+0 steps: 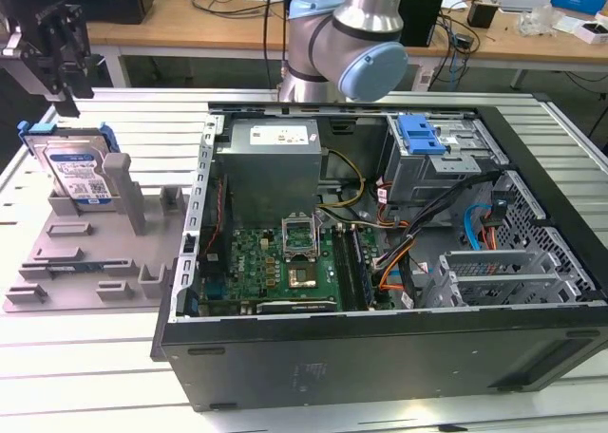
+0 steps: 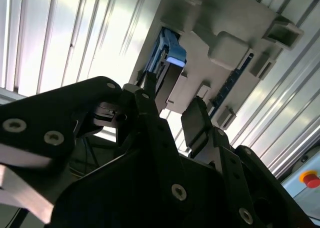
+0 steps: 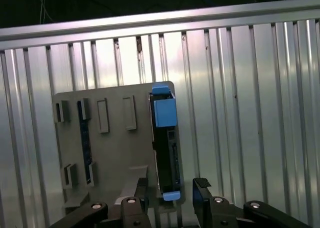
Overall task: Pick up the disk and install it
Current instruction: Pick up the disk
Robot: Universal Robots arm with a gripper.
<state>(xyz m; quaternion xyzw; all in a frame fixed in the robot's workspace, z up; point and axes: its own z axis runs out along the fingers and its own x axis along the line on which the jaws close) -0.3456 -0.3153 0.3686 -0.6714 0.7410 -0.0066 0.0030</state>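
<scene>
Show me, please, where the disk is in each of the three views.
Exterior view: the disk stands on edge at the far end of the plate, at the exterior view's left.
Second wrist view: disk edge-on, blue bracket showing, on the plate near its edge, beyond the open gripper.
First wrist view: disk edge-on along one side of the plate.
Shared landmark: the grey plate with posts.

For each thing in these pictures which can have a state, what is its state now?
gripper: open, empty, above the disk, apart from it.
disk: standing on edge in the fixture plate, not gripped.
fixture plate: flat on the table, holding the disk.
computer case: lying on its side, open, inside exposed.
</scene>
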